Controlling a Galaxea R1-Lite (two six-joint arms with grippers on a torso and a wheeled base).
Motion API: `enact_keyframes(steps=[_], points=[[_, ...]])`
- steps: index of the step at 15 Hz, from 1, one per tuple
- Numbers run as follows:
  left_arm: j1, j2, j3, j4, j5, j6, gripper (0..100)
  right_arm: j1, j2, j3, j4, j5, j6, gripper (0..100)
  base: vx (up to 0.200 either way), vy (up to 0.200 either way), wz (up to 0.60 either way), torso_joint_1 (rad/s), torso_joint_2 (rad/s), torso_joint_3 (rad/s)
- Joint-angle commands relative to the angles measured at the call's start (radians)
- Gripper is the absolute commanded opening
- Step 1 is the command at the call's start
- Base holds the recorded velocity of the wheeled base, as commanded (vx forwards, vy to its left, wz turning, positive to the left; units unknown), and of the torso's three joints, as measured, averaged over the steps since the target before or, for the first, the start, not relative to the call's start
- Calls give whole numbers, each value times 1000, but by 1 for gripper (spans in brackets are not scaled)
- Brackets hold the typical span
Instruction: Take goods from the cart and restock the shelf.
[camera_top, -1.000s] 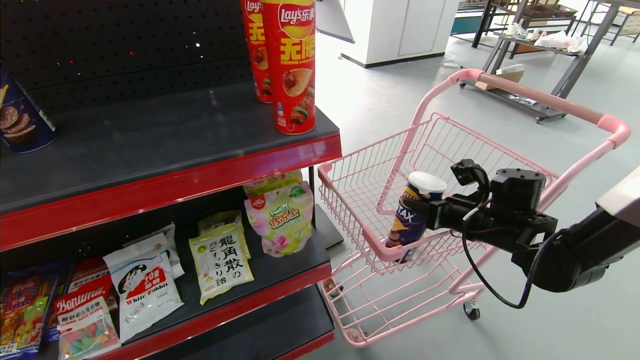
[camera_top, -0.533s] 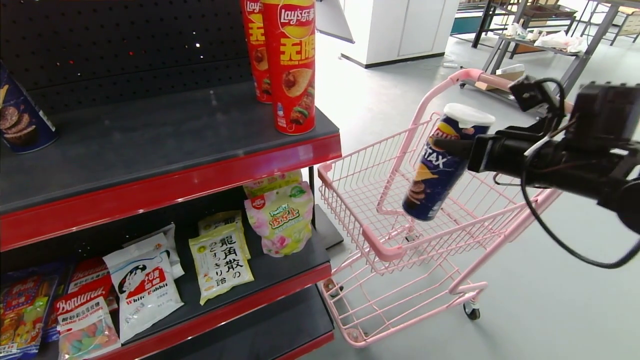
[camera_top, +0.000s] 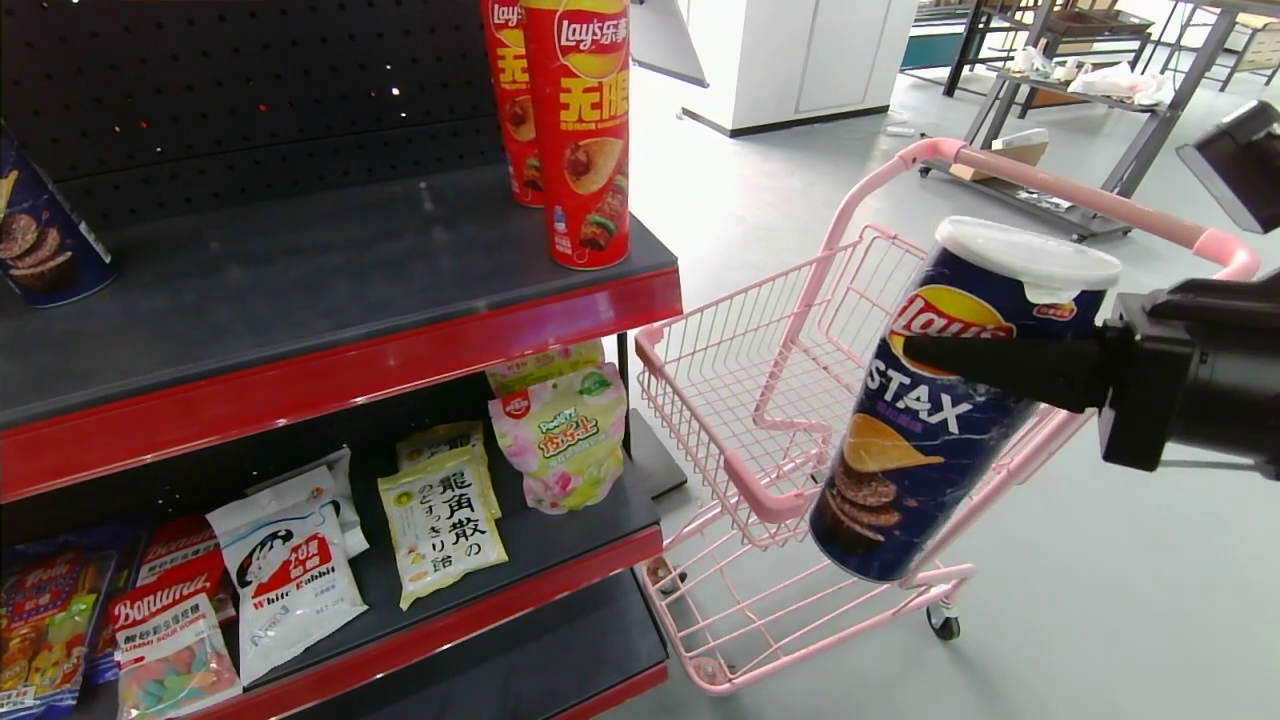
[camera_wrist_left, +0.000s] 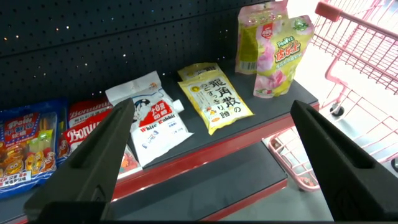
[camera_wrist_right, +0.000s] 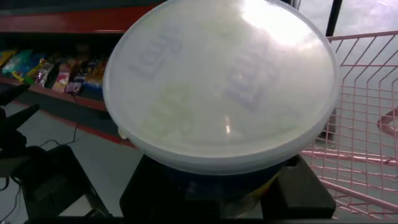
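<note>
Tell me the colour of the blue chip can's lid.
Whitish round plastic lid; best in the right wrist view.

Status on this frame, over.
Right hand shut on blue chip can, held in air by pink cart. Left hand open, facing lower shelf. Red cans at top shelf's right end.

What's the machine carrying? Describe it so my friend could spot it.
Find the pink cart. In front, the right gripper holds a tall can. It is dark blue with a white lid, unlike the red cans on the shelf.
</note>
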Motion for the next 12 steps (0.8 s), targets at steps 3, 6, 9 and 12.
enact_keyframes(steps=[3, 6, 9, 12], points=[[1, 1, 0, 0, 0, 0, 100, 20, 4, 19, -2, -9, -35, 0, 0, 0, 0, 0, 0, 0], [1, 1, 0, 0, 0, 0, 100, 20, -2, 43, 0, -14, -41, 0, 0, 0, 0, 0, 0, 0], [1, 1, 0, 0, 0, 0, 100, 20, -36, 91, 0, -12, -77, 0, 0, 0, 0, 74, -281, -203], [-1, 1, 0, 0, -2, 0, 100, 20, -44, 91, 0, -12, -93, 0, 0, 0, 0, 144, -492, -334]])
